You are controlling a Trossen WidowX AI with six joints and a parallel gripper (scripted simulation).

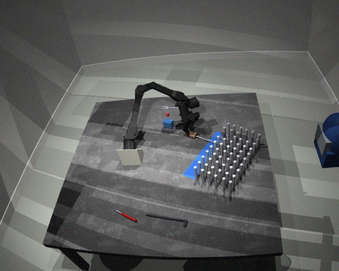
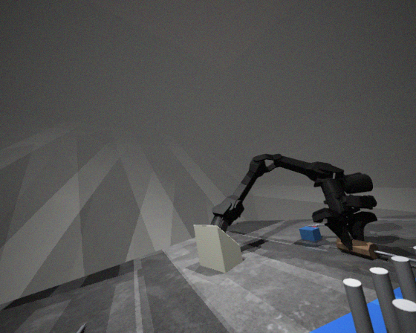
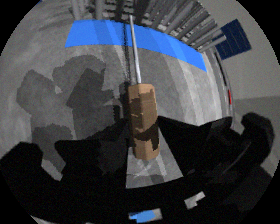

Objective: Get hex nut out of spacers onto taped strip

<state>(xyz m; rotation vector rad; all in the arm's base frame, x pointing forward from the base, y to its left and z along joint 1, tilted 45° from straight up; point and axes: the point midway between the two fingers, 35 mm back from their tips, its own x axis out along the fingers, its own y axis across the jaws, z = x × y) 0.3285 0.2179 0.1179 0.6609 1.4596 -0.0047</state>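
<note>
My gripper (image 1: 189, 132) (image 2: 348, 241) (image 3: 143, 120) is shut on the brown wooden handle (image 1: 191, 134) (image 2: 358, 247) (image 3: 141, 119) of a thin metal hook tool, low over the table. The tool's thin metal shaft (image 1: 205, 139) (image 3: 132, 46) points toward the blue taped strip (image 1: 201, 157) (image 3: 98, 32) (image 2: 343, 321) and the field of standing grey spacers (image 1: 228, 154) (image 2: 384, 293); its tip reaches the strip's far end beside the first spacers. The hex nut is hidden among the spacers.
A blue cube (image 1: 168, 123) (image 2: 310, 233) and a small red cube (image 1: 167, 114) sit behind the gripper, with a small fork-like tool (image 1: 169, 107) farther back. A beige wedge (image 1: 130, 156) (image 2: 217, 248) stands by the arm's base. A red screwdriver (image 1: 126, 216) and a dark L-shaped key (image 1: 167, 218) lie near the front edge.
</note>
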